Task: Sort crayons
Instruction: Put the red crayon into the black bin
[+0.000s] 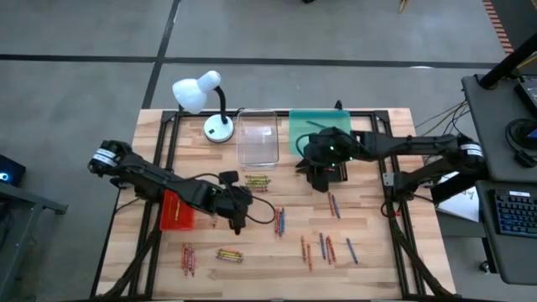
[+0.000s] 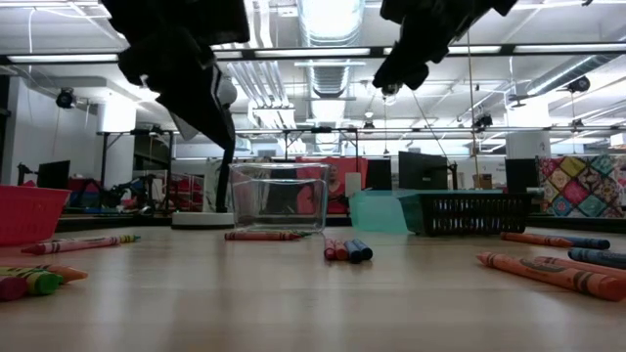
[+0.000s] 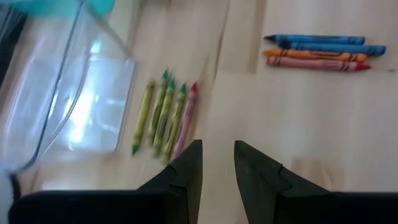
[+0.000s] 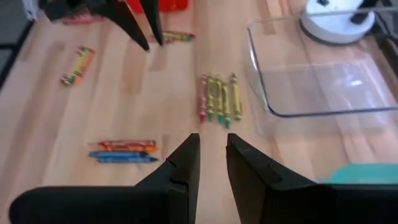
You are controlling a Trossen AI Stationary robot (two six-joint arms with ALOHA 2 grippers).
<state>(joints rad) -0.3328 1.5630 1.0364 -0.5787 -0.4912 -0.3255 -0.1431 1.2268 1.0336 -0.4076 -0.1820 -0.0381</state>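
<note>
1. High view: left gripper (image 1: pixel 236 225) hangs over mid-table, just right of the red tray (image 1: pixel 177 210). Nearest crayons: the blue/red pair (image 1: pixel 279 221) just to its right, long axes running up-table; the yellow-green row (image 1: pixel 257 181) lies a bit further up, in front of the clear tray (image 1: pixel 257 140). Right gripper (image 1: pixel 325 180) sits by the teal tray (image 1: pixel 315 130), near corner; loose crayons (image 1: pixel 334 205) lie just below it, slightly tilted

2. Low view: both arms hang above the wood, neither touching anything. Blue/red pair (image 2: pixel 347 251) lies end-on to this camera, mid-table; red crayon (image 2: pixel 262 236) lies crosswise before the clear tray (image 2: pixel 281 198)

3. Left wrist view: fingers (image 3: pixel 186 171) stand a narrow gap apart, nothing between them. Yellow-green row plus one red (image 3: pixel 165 118) lies just ahead, long axes roughly along the finger direction

4. Right wrist view: fingers (image 4: pixel 185 165) stand a narrow gap apart, empty. Same row (image 4: pixel 219 98) sits ahead, beside the clear tray's (image 4: pixel 317 74) edge; blue/orange bundle (image 4: pixel 123 151) off to the side, crosswise

5. Judgement: left arm is nearer the blue/red pair; the yellow-green row sits about between both arms
</note>
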